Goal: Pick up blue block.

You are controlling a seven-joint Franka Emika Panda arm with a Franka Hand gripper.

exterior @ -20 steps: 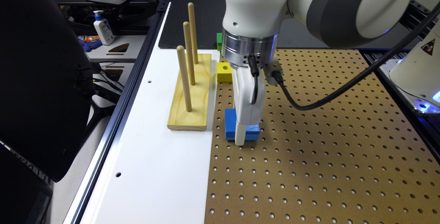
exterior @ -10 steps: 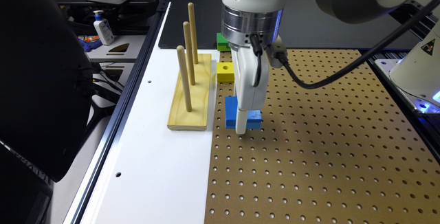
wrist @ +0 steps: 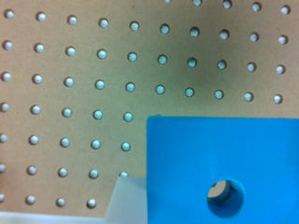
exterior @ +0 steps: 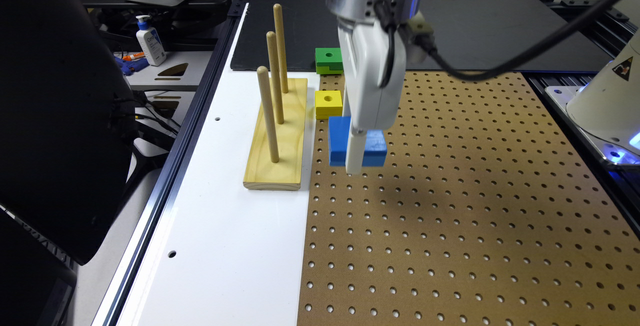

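The blue block (exterior: 372, 147) sat between the end effector's (exterior: 356, 158) fingers, clamped there, and from the shadow on the pegboard (exterior: 450, 206) I read it as raised well clear of the board. On my wrist feed one white finger (wrist: 128, 198) pressed against the block's edge, the round centre hole (wrist: 225, 198) showing beside it. The yellow cube (exterior: 328, 104) lay just behind the block, the green cube (exterior: 328, 60) farther back, the wooden peg stand (exterior: 277, 131) on the exterior view's left.
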